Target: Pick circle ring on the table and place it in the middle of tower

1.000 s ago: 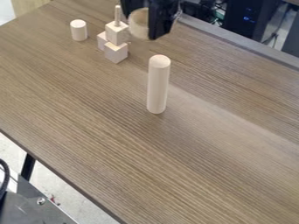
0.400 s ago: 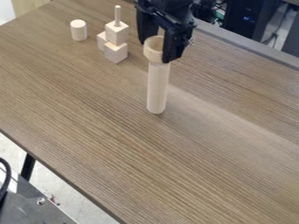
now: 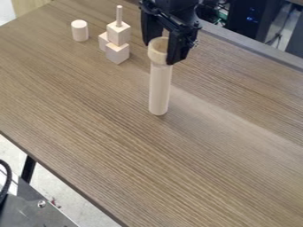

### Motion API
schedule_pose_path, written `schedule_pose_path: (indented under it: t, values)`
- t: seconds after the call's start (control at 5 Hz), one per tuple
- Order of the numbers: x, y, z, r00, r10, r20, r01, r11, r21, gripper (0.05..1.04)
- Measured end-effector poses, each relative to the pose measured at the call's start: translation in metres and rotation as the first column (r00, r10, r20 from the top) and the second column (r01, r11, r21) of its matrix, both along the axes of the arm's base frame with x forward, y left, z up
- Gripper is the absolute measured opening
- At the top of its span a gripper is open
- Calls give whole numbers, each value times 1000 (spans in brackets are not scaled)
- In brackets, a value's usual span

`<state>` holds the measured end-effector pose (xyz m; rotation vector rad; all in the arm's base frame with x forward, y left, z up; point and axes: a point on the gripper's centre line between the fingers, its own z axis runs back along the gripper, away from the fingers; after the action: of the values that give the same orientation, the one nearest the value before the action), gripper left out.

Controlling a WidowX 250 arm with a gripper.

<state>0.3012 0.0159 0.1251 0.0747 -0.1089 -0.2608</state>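
Note:
My gripper hangs at the upper middle, shut on the pale wooden ring, one finger on either side of it. The ring's opening faces up. Directly below stands the tall, round wooden tower, upright on the table. The ring covers the tower's top from this angle; whether it sits around the top or just above it, I cannot tell.
Stacked wooden cubes with a thin peg on top stand left of the gripper. A short cylinder is farther left. The brown table has its near edge at lower left.
The gripper has come down and to the right with the ring, from beside the cubes to the tower's top. Since the middle frame it has shifted only slightly right.

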Motion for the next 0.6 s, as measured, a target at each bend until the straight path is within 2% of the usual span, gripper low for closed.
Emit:
schedule_pose_path:
  t: [0.6]
  values:
    - [1, 2, 0, 1000, 5, 10, -5, 1000, 9, 768]
